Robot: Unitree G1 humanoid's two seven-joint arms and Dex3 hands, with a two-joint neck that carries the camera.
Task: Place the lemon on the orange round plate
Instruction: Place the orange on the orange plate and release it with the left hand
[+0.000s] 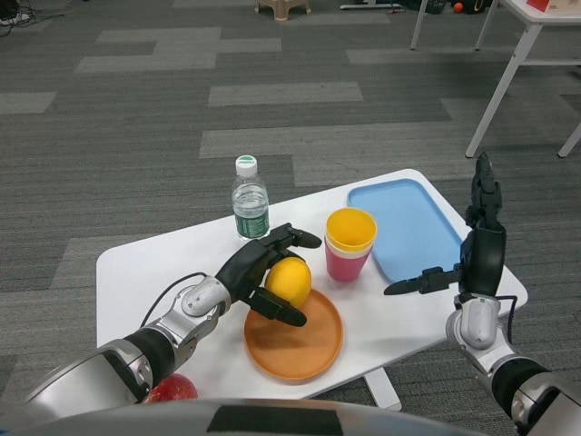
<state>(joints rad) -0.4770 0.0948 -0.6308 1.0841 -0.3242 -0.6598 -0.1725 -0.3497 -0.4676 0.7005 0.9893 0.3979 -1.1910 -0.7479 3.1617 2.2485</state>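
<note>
Now our left hand (pixel 265 275) grasps the lemon (pixel 290 280), fingers wrapped round it, just above the far edge of the orange plate (pixel 294 346). Our right hand (pixel 477 250) waits over the table's (pixel 154 263) right edge, fingers spread and empty, beside the blue tray (pixel 404 227).

Premises: office or lab-type room, not domestic. Evidence: grey striped carpet tiles (pixel 272 91) throughout; white table legs (pixel 508 82) upper right of frame; cables (pixel 14 16) on floor, upper left corner; stool base (pixel 283 7) at top centre.
</note>
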